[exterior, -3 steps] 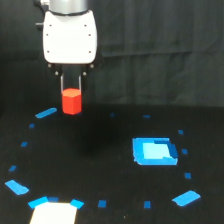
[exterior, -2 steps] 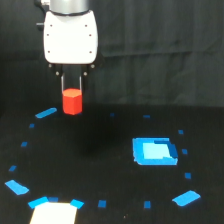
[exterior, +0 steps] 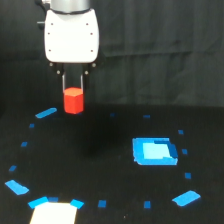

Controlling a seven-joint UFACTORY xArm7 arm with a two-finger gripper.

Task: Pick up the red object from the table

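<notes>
The red object (exterior: 73,100), a stubby red-orange block with a faceted top, hangs in the air above the black table (exterior: 100,165) at the exterior view's upper left. My gripper (exterior: 73,92) points straight down from its white housing, and its two thin dark fingers are shut on the block's upper part. The block's lower half shows below the fingertips. It is clear of the table surface.
A bright blue square patch (exterior: 154,151) lies on the exterior view's right. Small blue tape marks ring the table, including one (exterior: 46,113) just left of the block. A pale patch (exterior: 54,214) sits at the bottom left edge.
The gripper and the held red block have risen slightly; otherwise the scene is the same.
</notes>
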